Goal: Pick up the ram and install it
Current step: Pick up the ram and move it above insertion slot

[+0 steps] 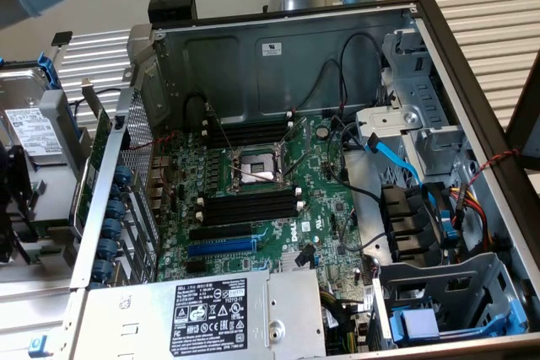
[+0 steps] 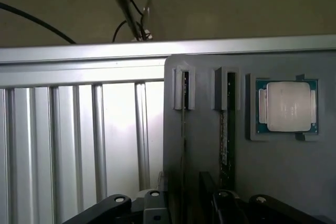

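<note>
surface: grey holder (image 2: 283,171) on ribbed metal table (image 2: 79,145) | ram (image 2: 227,129) edge-on in holder slot | end effector (image 2: 205,208) grip: cannot tell

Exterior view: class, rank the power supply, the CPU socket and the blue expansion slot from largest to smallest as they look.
1. power supply: clearly largest, though it also lies nearest the camera.
2. CPU socket: squarish, mid-board.
3. blue expansion slot: similar in length to the socket but far thinner, so smallest.

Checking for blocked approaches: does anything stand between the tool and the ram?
Nothing visible does. The ram stands on edge in a slot of the grey holder, with the tool close at one end. The processor chip lies apart in its own recess.
</note>
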`<state>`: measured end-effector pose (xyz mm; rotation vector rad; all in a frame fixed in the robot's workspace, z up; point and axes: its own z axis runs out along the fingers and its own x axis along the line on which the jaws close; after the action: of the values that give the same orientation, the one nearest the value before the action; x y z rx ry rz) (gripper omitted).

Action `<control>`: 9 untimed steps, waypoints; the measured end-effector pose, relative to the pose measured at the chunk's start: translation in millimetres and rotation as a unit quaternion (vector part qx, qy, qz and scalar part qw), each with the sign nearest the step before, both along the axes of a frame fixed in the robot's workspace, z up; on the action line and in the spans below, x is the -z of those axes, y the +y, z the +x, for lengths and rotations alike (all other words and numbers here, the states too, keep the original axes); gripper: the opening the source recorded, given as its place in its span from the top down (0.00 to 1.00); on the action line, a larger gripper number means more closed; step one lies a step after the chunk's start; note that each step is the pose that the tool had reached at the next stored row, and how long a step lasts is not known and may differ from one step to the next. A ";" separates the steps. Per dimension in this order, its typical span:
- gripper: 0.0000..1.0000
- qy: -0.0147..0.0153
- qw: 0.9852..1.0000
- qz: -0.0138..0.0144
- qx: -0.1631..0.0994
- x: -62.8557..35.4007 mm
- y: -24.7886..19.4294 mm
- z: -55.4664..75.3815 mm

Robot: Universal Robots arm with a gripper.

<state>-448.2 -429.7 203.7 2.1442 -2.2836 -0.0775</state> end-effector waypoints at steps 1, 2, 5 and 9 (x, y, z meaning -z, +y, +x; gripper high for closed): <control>0.64 0.000 1.000 0.000 0.000 0.9 0.0 0.0; 0.64 0.000 1.000 0.000 0.000 1.8 0.0 0.0; 0.72 0.000 1.000 0.000 0.000 3.9 0.0 -0.1; 0.88 0.000 1.000 0.000 0.001 5.4 0.0 -0.1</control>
<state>-448.2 -429.7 198.3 2.1413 -2.2857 -0.0778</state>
